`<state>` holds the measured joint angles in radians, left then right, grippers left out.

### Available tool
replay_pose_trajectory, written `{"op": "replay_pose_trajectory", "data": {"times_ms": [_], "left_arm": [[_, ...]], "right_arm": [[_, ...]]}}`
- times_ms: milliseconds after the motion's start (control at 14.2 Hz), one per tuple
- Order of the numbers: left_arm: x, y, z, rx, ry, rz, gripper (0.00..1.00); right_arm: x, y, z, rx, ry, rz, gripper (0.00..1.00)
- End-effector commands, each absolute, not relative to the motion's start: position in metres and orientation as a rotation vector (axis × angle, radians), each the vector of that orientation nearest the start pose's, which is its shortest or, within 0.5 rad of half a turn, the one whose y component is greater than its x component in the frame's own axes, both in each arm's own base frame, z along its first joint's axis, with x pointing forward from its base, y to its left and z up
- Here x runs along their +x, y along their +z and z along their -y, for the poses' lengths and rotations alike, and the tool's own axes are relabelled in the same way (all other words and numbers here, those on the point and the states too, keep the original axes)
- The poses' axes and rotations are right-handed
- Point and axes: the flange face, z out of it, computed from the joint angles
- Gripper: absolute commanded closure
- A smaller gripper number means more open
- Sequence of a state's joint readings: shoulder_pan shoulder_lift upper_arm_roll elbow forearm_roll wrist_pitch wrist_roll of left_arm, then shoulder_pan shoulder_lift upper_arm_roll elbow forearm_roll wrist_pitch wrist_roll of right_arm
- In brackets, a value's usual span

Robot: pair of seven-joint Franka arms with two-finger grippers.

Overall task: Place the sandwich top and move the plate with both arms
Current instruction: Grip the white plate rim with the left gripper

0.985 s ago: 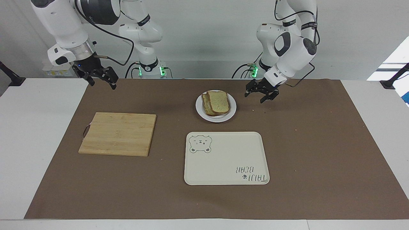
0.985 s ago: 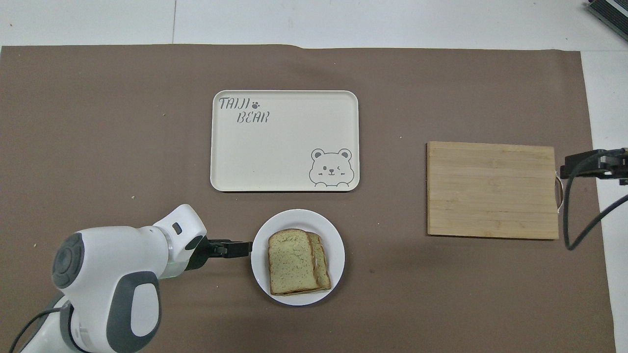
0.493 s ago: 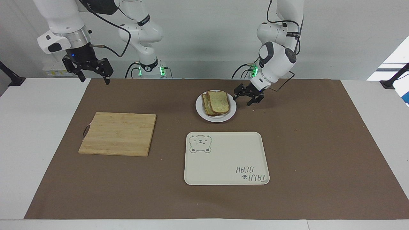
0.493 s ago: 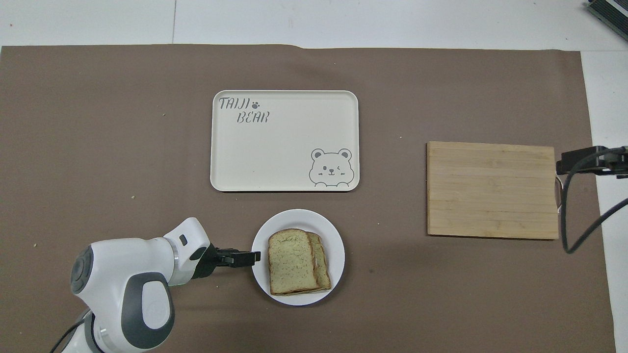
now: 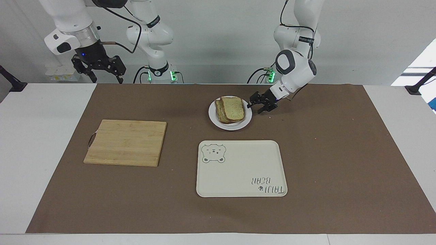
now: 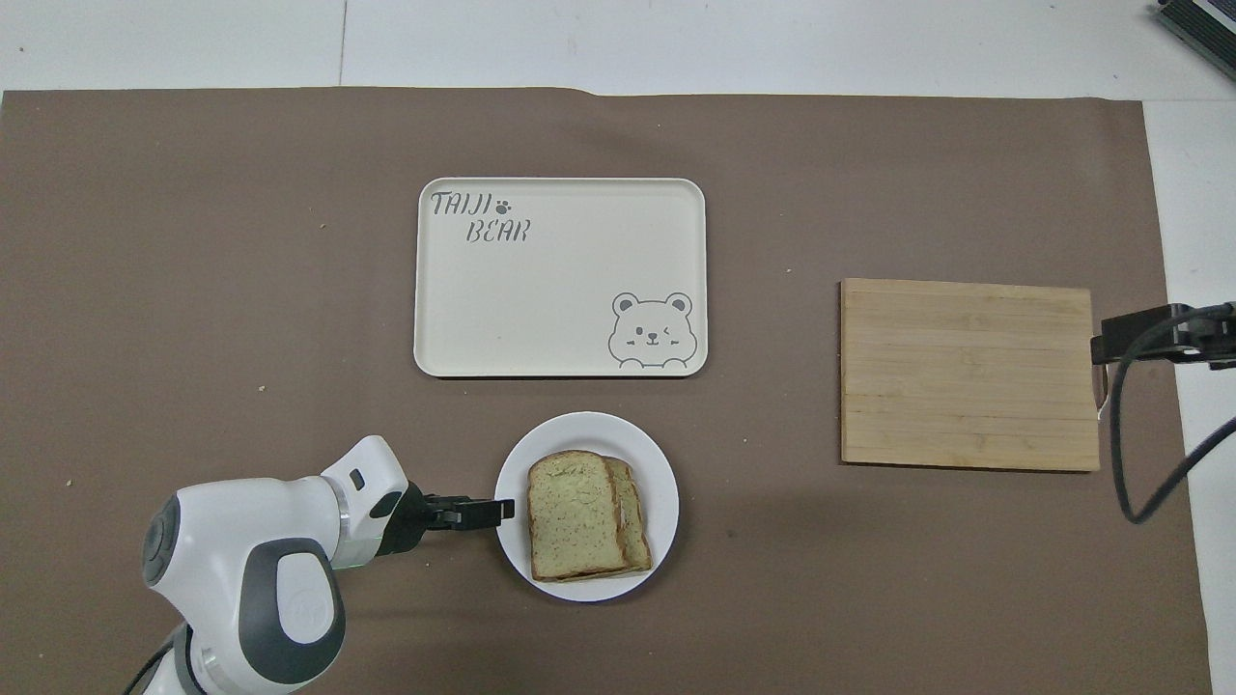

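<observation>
Speckled brown-crusted bread top (image 5: 233, 108) already stacked on round white plate (image 5: 246, 119); left gripper (image 5: 254, 102) at plate rim, grip unclear; next: clamp, lift.

A robotics lab is shown: two robot arms (image 5: 293, 64) are mounted at a paper-covered worktop (image 5: 340, 153).

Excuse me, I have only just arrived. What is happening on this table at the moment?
The sandwich top already lies on the stacked bread on the plate. The left gripper is at the plate's rim, on the side toward the left arm's end of the table; whether it grips the rim is unclear. The right gripper waits, open, in the air near its own end of the table. The tray and the cutting board lie untouched.
</observation>
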<state>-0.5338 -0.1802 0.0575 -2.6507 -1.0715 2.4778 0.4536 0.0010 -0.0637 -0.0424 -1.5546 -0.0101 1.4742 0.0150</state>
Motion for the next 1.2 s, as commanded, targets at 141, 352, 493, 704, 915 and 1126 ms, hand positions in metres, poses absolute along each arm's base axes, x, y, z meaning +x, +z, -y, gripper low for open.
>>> {"op": "replay_pose_trajectory", "data": {"times_ms": [141, 352, 493, 704, 915, 1126], "left_arm": [[0.357, 0.292, 0.196, 2.443, -0.012, 0.025, 0.35], [0.353, 0.29, 0.195, 2.435, -0.017, 0.029, 0.43], [0.353, 0.288, 0.195, 2.436, -0.022, 0.025, 0.46], [0.353, 0.288, 0.195, 2.433, -0.022, 0.019, 0.48], [0.353, 0.282, 0.195, 2.427, -0.035, -0.016, 0.5], [0.349, 0.278, 0.198, 2.403, -0.035, -0.027, 0.54]], "right_arm": [[0.531, 0.66, 0.022, -3.121, 0.013, -0.05, 0.0], [0.523, 0.656, 0.025, -3.119, 0.054, -0.059, 0.0], [0.524, 0.656, 0.025, -3.119, 0.052, -0.059, 0.0], [0.524, 0.656, 0.023, -3.153, 0.051, -0.036, 0.0], [0.525, 0.658, 0.015, -3.207, 0.044, 0.014, 0.0], [0.526, 0.658, 0.016, -3.21, 0.035, 0.041, 0.0]]}}
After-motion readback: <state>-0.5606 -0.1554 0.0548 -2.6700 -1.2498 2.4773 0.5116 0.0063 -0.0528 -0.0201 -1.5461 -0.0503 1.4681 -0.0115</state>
